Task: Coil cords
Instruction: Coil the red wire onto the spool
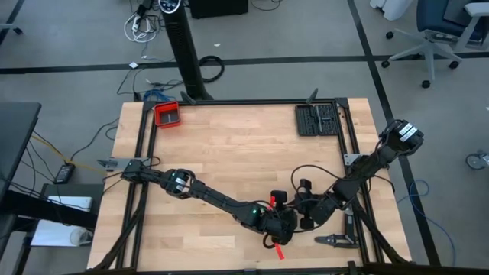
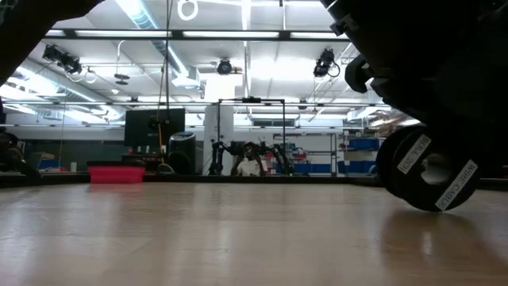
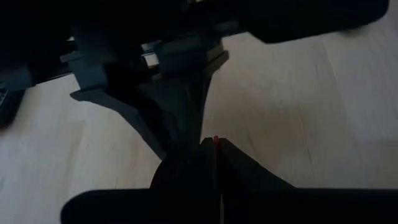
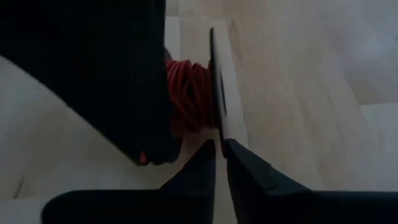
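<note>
A: Both arms meet over the near right part of the wooden table (image 1: 229, 153). Left gripper (image 3: 214, 142) is pinched shut; a speck of red shows right at its fingertips, so it seems to hold an end of the red cord (image 4: 189, 93). I can't confirm how much is in there.

B: And the right gripper (image 4: 219, 144)?

A: Its fingers stand nearly together, only a sliver between them, with nothing visibly clamped. Just past the tips sits the cord, already a tight red bundle, wedged between a dark part of the other arm and a thin dark plate edge.

B: Anything red outside the bundle?

A: The overhead camera shows red tape tags on the left arm's wrist, near the table's front edge.

B: Risks?

A: First, the bundle springs loose. Thin wire like that likely wants to unwind; if either arm backs off before the turns are secured, the coil opens. Second, the left pinch looks marginal, so a small tug from the right side could slip the end out. Third, the grippers are crowded together; a misjudged move could knock finger against finger. Fourth, any free tail could snag under an arm and drag turns off.
</note>
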